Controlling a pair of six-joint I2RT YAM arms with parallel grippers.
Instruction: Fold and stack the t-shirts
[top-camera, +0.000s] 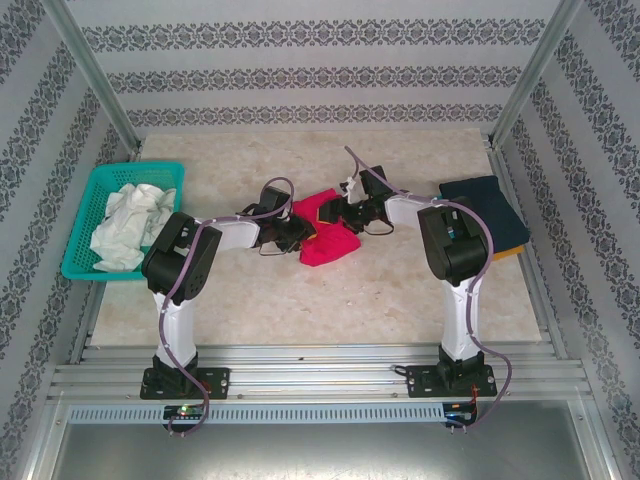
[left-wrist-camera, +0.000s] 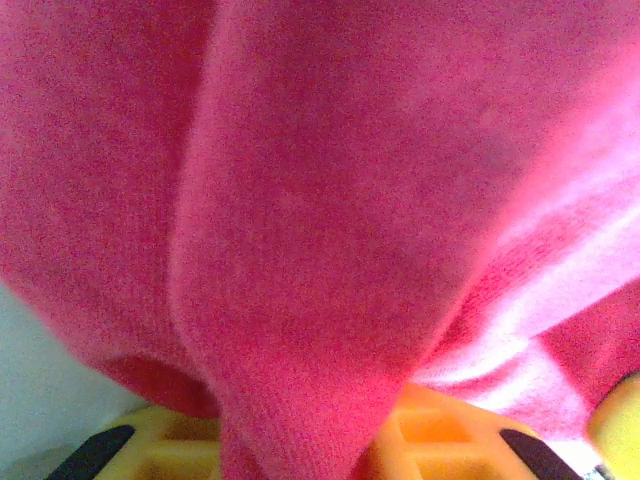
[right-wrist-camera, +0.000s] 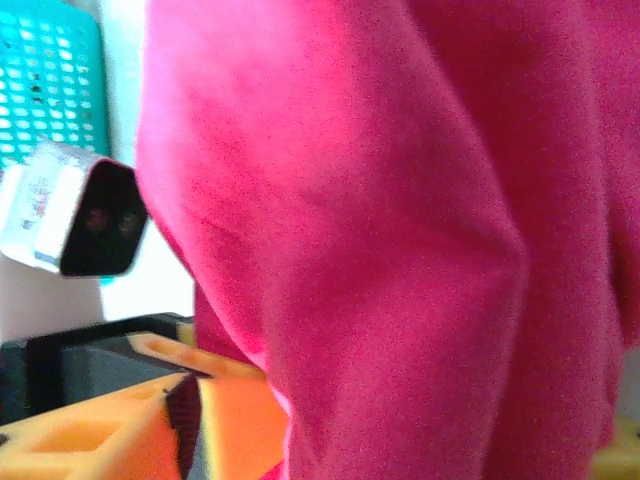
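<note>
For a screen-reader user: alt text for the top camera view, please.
The left gripper and right gripper meet at a crumpled pink t-shirt on the table. A navy t-shirt lies on a yellow one at right. A teal basket of white cloth sits at left.

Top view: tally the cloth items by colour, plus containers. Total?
Crimson-pink t-shirt: 1
Navy t-shirt: 1
Yellow-orange t-shirt, edge showing under the navy one: 1
White cloth bundle: 1
Teal basket: 1
Total: 5
</note>
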